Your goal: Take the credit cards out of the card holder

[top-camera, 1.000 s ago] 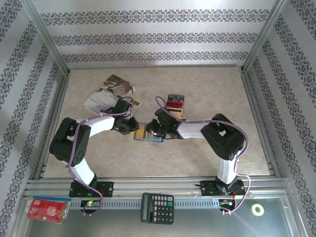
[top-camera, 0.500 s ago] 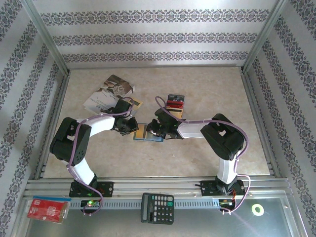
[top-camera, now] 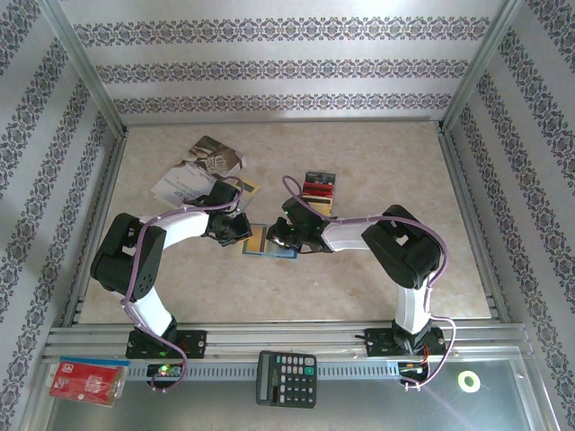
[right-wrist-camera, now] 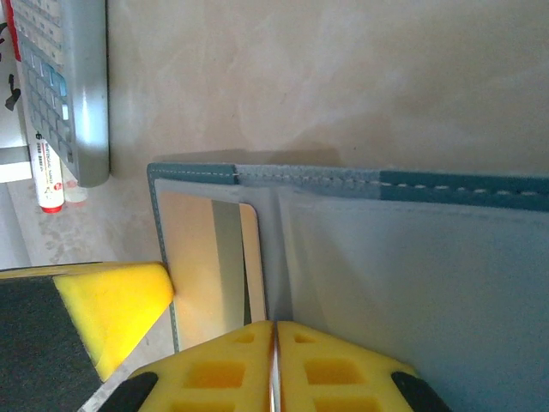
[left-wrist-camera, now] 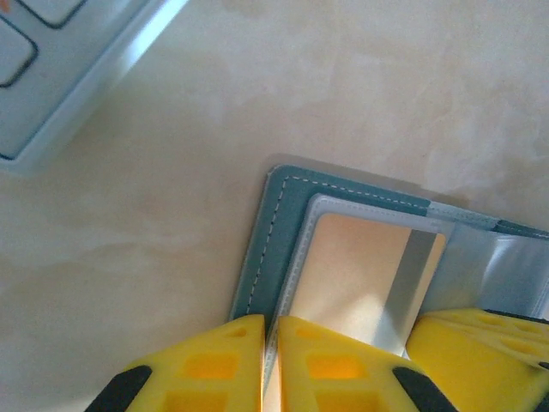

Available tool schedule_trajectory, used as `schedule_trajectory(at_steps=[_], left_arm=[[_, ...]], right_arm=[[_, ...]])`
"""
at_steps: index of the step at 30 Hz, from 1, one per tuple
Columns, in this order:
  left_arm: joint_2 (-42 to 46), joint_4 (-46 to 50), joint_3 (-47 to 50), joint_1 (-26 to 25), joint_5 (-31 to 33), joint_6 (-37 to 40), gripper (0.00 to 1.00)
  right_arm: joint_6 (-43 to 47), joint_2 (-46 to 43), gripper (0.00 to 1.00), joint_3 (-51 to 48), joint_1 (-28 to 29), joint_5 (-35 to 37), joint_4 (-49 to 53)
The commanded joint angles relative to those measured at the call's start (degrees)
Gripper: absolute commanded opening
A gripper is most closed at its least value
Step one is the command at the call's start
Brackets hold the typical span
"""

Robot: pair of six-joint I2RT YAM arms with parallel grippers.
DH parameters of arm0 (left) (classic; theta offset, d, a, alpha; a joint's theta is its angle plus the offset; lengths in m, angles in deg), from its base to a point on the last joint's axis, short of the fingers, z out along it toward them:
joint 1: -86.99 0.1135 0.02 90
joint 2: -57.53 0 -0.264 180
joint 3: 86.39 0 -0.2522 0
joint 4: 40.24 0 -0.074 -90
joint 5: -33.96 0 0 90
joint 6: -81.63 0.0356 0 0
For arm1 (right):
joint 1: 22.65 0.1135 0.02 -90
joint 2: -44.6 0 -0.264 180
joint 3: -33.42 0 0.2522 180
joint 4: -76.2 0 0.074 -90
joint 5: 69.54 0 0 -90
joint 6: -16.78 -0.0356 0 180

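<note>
Right, the card holder [top-camera: 269, 250] lies open and flat on the table, and both arms have met over it. The left gripper [left-wrist-camera: 270, 330] sits on the holder's left edge. Its yellow fingers are pressed together with the stitched blue border running straight in between them, so I read that as a firm pinch on the holder itself. The right gripper [right-wrist-camera: 274, 335] is at the holder's middle, along the fold. Its fingers are also pressed together, with barely a slit between. I cannot tell whether they have the gold-tan card [right-wrist-camera: 210, 266] by its edge or only the lip of the slot beside it.

That card sits inside the holder's left-hand pocket, shiny and not visibly pulled out. Beyond the holder, toward the right, lies a small red-and-black pile [top-camera: 318, 186], which I take for cards that are already out. A silver calculator [right-wrist-camera: 86, 94] lies just off the holder's left end.

So I judge this as the extraction step for the gold-tan card: holder anchored, card about to be drawn. The next move calls for the left arm to hold the holder down while the right draws along the pocket's opening, slow and level. If the right fingers only have the slot lip, the whole holder will lift. I would watch for that and re-pinch.
</note>
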Motion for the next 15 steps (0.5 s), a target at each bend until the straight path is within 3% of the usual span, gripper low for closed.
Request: schedule_trajectory(at_steps=[1,15], left_arm=[[-0.8,2.3,0.5,-0.6,0.2,0.3,0.12],[-1.0,1.5,0.8,-0.6,0.1,0.4,0.12]], right_arm=[[-0.1,1.1,0.13,0.0,-0.2,-0.4,-1.2],[2.1,-1.5,0.12,-2.3,-0.8,0.8,-2.1]])
